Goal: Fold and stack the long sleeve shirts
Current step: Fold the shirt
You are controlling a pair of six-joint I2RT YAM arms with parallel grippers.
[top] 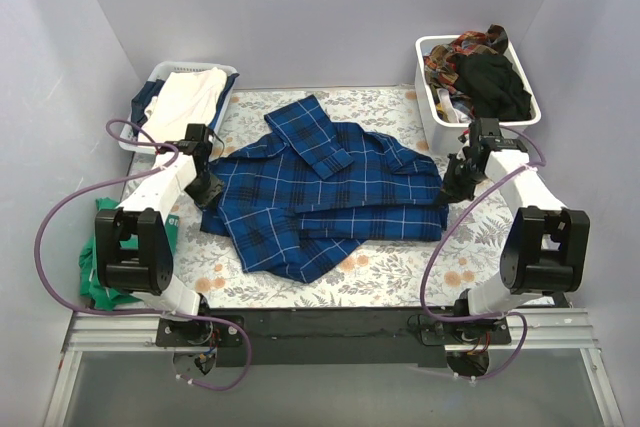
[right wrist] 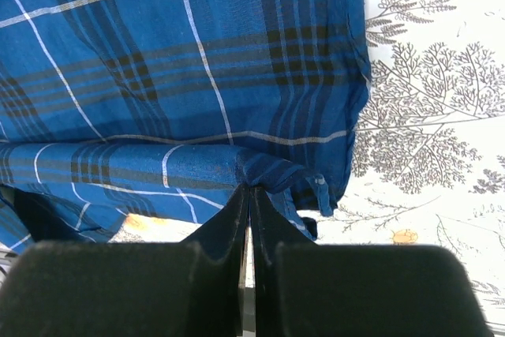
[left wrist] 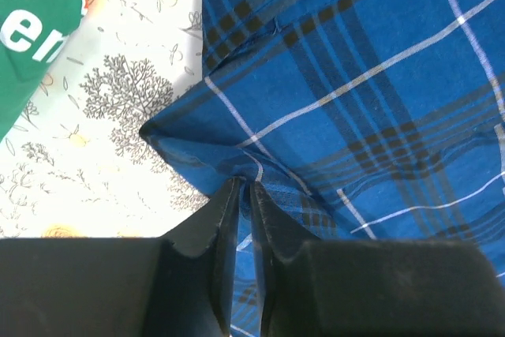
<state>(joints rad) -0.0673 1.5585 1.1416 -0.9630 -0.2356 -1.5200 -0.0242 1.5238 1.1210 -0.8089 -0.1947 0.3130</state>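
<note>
The left hand (left wrist: pixel 243 187), tipped down on a bent arm, pinches a fold of the dark blue plaid long sleeve shirt (top: pixel 330 197) at its 9 o'clock edge. The right hand (right wrist: pixel 249 189), likewise angled down, is clenched on the 3 o'clock edge. The shirt lies rumpled at the middle of the floral-clothed desk (top: pixel 400 272).
</note>
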